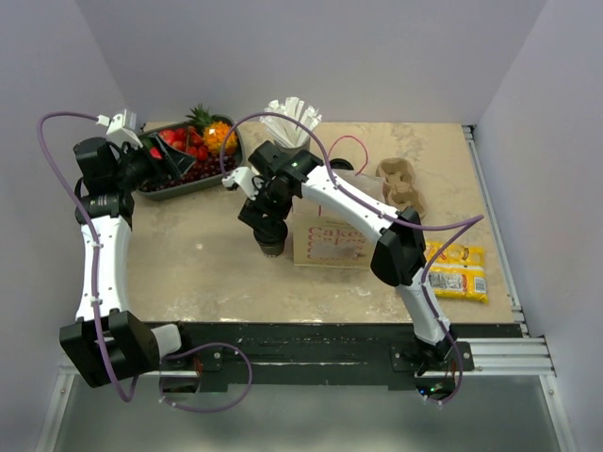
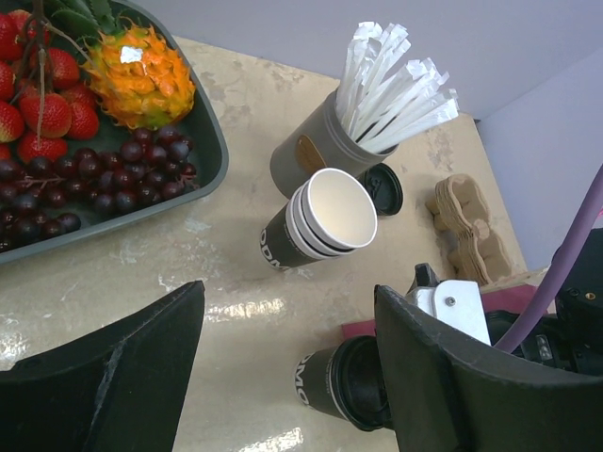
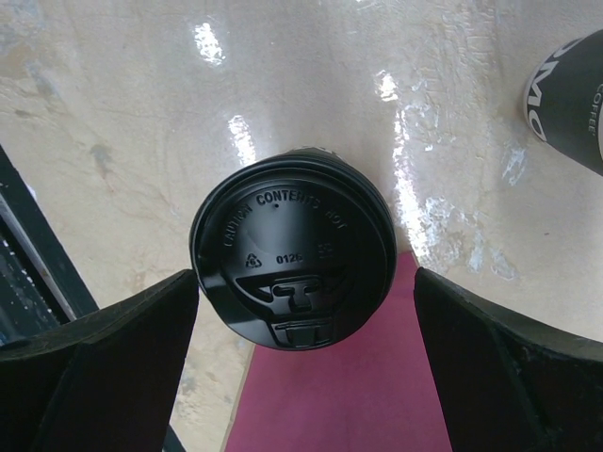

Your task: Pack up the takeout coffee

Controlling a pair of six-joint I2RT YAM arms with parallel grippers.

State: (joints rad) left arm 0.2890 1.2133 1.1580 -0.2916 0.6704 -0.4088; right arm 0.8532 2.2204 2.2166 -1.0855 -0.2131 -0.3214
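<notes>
Your right gripper (image 3: 303, 275) straddles the takeout coffee (image 2: 325, 386), jaws spread, not clamping. It is probably light and crushable, so pinch the paper wall gently below the lid (image 3: 292, 250). Your left gripper (image 2: 290, 292) gapes empty.

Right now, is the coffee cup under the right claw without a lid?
No, the coffee cup carries a round black lid, seen from above under the open right claw.

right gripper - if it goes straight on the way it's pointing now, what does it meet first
The right gripper would most likely meet the black lid of the coffee cup first. The lid sits centred in the open gripper, straight ahead. How far off it is can't be judged from the wrist view.
</notes>
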